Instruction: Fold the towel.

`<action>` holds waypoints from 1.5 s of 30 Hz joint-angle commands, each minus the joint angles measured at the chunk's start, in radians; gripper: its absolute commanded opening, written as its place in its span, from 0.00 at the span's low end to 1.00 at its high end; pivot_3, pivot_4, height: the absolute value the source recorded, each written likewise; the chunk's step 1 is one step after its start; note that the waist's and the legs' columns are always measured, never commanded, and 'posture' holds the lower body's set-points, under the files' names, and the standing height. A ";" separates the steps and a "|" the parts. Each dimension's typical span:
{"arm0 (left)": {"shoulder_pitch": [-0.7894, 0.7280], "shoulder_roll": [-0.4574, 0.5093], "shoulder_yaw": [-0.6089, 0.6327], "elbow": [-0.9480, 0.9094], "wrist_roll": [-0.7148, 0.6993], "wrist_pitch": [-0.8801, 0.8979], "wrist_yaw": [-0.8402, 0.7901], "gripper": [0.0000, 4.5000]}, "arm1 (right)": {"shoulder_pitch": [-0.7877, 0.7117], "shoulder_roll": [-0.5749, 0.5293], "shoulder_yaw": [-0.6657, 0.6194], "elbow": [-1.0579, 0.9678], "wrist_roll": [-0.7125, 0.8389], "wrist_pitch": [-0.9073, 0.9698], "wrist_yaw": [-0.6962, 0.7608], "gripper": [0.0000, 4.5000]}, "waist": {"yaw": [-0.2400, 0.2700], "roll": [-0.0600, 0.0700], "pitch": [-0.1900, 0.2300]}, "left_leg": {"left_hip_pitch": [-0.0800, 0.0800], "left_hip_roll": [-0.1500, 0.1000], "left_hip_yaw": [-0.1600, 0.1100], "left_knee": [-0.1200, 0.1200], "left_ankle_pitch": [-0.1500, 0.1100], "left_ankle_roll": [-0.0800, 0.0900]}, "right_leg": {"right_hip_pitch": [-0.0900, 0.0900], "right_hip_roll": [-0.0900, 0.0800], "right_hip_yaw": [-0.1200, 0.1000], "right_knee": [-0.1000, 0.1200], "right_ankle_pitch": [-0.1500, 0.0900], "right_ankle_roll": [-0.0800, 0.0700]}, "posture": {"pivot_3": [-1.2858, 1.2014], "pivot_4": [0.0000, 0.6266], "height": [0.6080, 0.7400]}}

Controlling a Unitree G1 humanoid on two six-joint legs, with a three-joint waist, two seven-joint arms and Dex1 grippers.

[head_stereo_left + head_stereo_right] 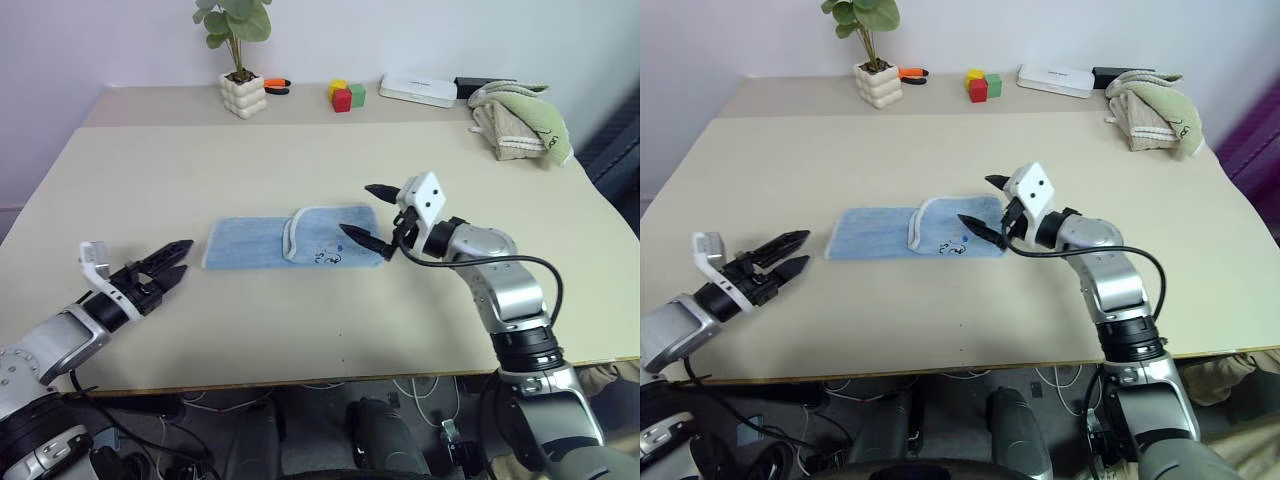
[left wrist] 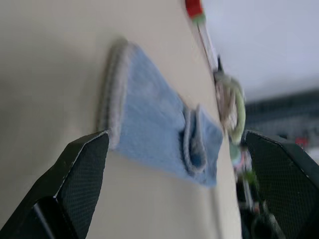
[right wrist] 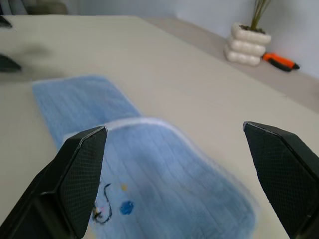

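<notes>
Tabletop of pale beige laminate (image 1: pixel 300 330) runs back to a white wall, where a white knobbly plant pot (image 1: pixel 243 95) stands. Well in front of that pot lies the light blue terry towel (image 1: pixel 290 242), one end folded over, whitish edging and what seems a small dark print on top. The right gripper (image 1: pixel 372 215) hovers splayed wide over the folded end; the left gripper (image 1: pixel 172 263), also wide, sits beside the other end.

Silver arms, black cables, black end effectors
</notes>
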 commanded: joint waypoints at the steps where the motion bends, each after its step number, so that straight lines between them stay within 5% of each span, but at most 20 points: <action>1: 0.072 -0.034 -0.077 -0.115 -0.231 -0.107 0.164 1.00 | -0.005 -0.059 -0.050 -0.072 0.066 0.035 0.057 0.99 | 0.010 0.000 0.000 | 0.000 0.000 0.001 0.000 0.000 0.000 | 0.000 -0.001 0.001 -0.001 0.000 0.000 | 0.52 0.24 1.00; 4: 0.122 -0.081 -0.150 -0.184 -0.350 -0.223 0.280 1.00 | -0.013 -0.086 -0.035 -0.057 0.043 0.015 0.067 0.99 | 0.017 -0.001 0.000 | 0.000 0.000 0.001 0.000 0.000 0.000 | 0.001 -0.001 0.001 -0.002 -0.001 -0.002 | 0.52 0.24 1.00; 12: 0.170 -0.162 -0.282 -0.249 -0.362 -0.455 0.421 1.00 | -0.009 -0.068 -0.005 -0.057 0.012 -0.008 0.041 0.99 | 0.017 -0.001 0.000 | 0.000 -0.001 0.001 0.000 0.000 0.000 | 0.001 0.000 0.001 -0.003 -0.002 -0.004 | 0.52 0.24 1.00; 31: 0.099 -0.254 -0.394 -0.189 -0.291 -0.678 0.446 1.00 | 0.013 -0.054 0.014 -0.070 -0.013 -0.025 -0.016 0.99 | 0.018 -0.001 -0.001 | 0.002 -0.001 0.000 0.001 0.000 0.000 | 0.008 0.001 0.000 -0.012 -0.002 -0.004 | 0.52 0.24 1.00; 34: 0.079 -0.264 -0.399 -0.166 -0.317 -0.683 0.456 0.82 | 0.012 -0.054 0.014 -0.070 -0.018 -0.029 -0.024 1.00 | 0.019 -0.001 -0.001 | 0.004 -0.001 0.000 0.000 0.000 0.000 | 0.011 0.001 0.000 -0.013 -0.002 -0.004 | 0.52 0.24 1.00; 41: 0.060 -0.249 -0.391 -0.147 -0.297 -0.681 0.443 0.03 | 0.019 -0.056 0.014 -0.071 -0.028 -0.035 -0.035 1.00 | 0.019 0.000 -0.001 | 0.005 -0.001 0.000 0.000 0.000 0.000 | 0.012 0.001 0.000 -0.014 -0.002 -0.005 | 0.52 0.24 1.00; 45: 0.055 -0.244 -0.390 -0.145 -0.294 -0.678 0.431 0.01 | 0.021 -0.055 0.015 -0.073 -0.033 -0.038 -0.038 1.00 | 0.018 0.000 -0.001 | 0.006 -0.001 0.000 0.000 0.000 0.000 | 0.012 0.001 0.000 -0.014 -0.002 -0.005 | 0.52 0.24 1.00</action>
